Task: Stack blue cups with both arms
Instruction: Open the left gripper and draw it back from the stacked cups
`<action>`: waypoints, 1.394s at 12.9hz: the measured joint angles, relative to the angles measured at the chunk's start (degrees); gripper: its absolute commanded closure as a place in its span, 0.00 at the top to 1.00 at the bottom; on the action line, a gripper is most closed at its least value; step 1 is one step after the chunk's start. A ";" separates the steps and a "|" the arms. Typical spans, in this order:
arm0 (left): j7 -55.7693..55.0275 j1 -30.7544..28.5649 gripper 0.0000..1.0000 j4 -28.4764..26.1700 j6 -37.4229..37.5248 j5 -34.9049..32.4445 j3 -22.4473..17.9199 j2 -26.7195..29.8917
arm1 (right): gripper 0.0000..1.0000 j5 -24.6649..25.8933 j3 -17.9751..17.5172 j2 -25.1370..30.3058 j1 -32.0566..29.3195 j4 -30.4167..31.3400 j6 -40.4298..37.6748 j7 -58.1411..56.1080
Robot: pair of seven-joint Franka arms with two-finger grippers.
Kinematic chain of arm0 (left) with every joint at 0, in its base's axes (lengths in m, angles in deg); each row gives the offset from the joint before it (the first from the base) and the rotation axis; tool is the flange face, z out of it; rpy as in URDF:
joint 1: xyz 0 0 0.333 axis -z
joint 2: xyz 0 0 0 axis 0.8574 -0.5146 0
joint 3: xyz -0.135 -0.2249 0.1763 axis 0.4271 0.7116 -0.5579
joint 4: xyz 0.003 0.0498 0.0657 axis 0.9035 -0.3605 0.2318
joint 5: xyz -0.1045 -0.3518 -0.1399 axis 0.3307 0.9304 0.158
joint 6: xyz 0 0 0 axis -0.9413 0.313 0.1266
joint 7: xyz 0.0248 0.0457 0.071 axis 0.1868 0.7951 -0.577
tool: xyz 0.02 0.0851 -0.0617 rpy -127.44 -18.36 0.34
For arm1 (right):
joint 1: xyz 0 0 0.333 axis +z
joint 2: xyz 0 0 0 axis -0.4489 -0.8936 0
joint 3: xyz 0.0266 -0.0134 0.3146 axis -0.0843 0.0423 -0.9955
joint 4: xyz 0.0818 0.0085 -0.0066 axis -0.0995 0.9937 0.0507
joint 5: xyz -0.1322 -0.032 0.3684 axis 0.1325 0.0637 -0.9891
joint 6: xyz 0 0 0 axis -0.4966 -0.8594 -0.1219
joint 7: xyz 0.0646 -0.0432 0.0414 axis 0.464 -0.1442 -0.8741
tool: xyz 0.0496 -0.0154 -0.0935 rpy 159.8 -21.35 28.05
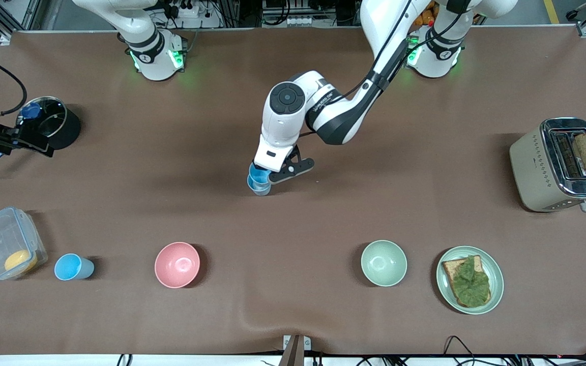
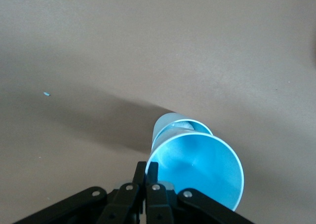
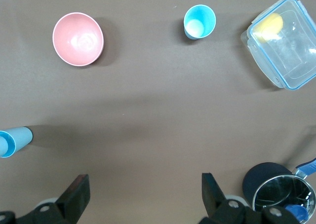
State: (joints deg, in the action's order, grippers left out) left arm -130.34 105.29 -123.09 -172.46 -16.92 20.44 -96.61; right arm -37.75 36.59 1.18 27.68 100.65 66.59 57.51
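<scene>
My left gripper (image 1: 268,176) is shut on the rim of a bright sky-blue cup (image 1: 258,174) at the table's middle. That cup is in the mouth of a paler blue cup (image 1: 261,190) standing on the table; how deep it sits I cannot tell. The left wrist view shows the fingers (image 2: 141,170) pinching the held cup's (image 2: 200,170) rim, with the lower cup (image 2: 168,123) under it. A third blue cup (image 1: 72,267) stands alone near the front camera, toward the right arm's end. My right gripper (image 1: 16,140) is open and empty, up beside a black pot, and waits.
A pink bowl (image 1: 177,264), a green bowl (image 1: 383,263) and a plate with toast (image 1: 470,279) stand along the front. A clear lidded box (image 1: 5,244) is beside the lone cup. A black pot (image 1: 54,124) and a toaster (image 1: 560,165) stand at the table's ends.
</scene>
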 measured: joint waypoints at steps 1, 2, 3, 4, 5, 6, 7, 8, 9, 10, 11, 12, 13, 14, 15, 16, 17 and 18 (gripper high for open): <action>-0.32 0.04 0.80 0.01 -0.31 0.00 0.00 -0.21 | 1.00 0.01 0.00 -0.02 0.00 0.00 0.00 0.00; -0.80 0.04 1.00 0.02 -0.45 0.00 0.00 -0.36 | 1.00 0.04 -0.01 -0.05 0.00 0.00 0.00 0.00; -0.89 0.04 1.00 0.03 -0.55 0.00 -0.02 -0.41 | 1.00 0.06 -0.05 -0.08 0.00 0.00 0.00 0.00; -0.95 0.04 1.00 0.18 -0.65 0.00 -0.05 -0.41 | 1.00 0.07 -0.13 -0.09 0.00 0.00 0.01 0.00; -1.00 0.02 1.00 0.60 -0.88 -0.22 -0.16 -0.35 | 1.00 0.09 -0.17 -0.09 0.00 -0.01 0.02 0.00; -1.13 -0.06 1.00 1.30 -1.16 -1.12 -0.56 0.01 | 1.00 0.10 -0.17 -0.09 0.00 -0.01 0.03 0.00; -1.35 -0.35 1.00 2.25 -1.20 -2.45 -1.63 1.07 | 1.00 0.11 -0.18 -0.09 0.00 -0.01 0.03 0.00; -1.34 -1.32 1.00 2.74 -0.56 -3.43 -2.81 3.12 | 1.00 0.12 -0.19 -0.09 0.00 -0.02 0.04 0.00; -0.02 -3.36 1.00 2.94 1.92 -4.10 -3.51 6.01 | 1.00 0.12 -0.21 -0.09 0.00 -0.02 0.04 0.00; 3.76 -6.09 1.00 2.97 5.62 -4.35 -3.79 9.12 | 1.00 0.13 -0.23 -0.09 0.00 -0.02 0.04 0.00; 8.90 -9.20 1.00 2.95 9.84 -4.40 -3.91 12.13 | 1.00 0.13 -0.21 -0.09 -0.01 -0.02 0.04 0.00; 14.33 -12.46 1.00 2.90 14.38 -4.42 -4.00 14.85 | 1.00 0.15 -0.20 -0.09 -0.02 -0.03 0.04 0.00; 19.55 -15.67 1.00 2.72 18.59 -4.43 -4.07 17.20 | 1.00 0.17 -0.19 -0.10 -0.04 -0.03 0.04 0.00; 24.11 -18.55 1.00 2.42 21.52 -4.43 -4.11 19.12 | 1.00 0.19 -0.18 -0.12 -0.06 -0.03 0.04 0.00; 28.99 -21.28 1.00 2.11 23.85 -4.44 -4.10 20.77 | 1.00 0.21 -0.18 -0.15 -0.07 -0.03 0.04 0.00; 34.21 -23.77 1.00 1.96 25.92 -4.44 -4.11 22.07 | 1.00 0.23 -0.17 -0.19 -0.07 -0.03 0.04 0.00; 39.91 -26.38 1.00 1.86 28.00 -4.45 -4.09 23.27 | 1.00 0.23 -0.17 -0.22 -0.08 -0.03 0.04 0.00; 45.41 -29.07 1.00 1.74 29.85 -4.45 -4.04 24.40 | 1.00 0.24 -0.17 -0.23 -0.09 -0.03 0.04 0.00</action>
State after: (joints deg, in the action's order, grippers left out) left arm -84.94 76.22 -121.35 -142.62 -21.37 16.40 -72.22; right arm -37.51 36.42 0.95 27.60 100.62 66.62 57.51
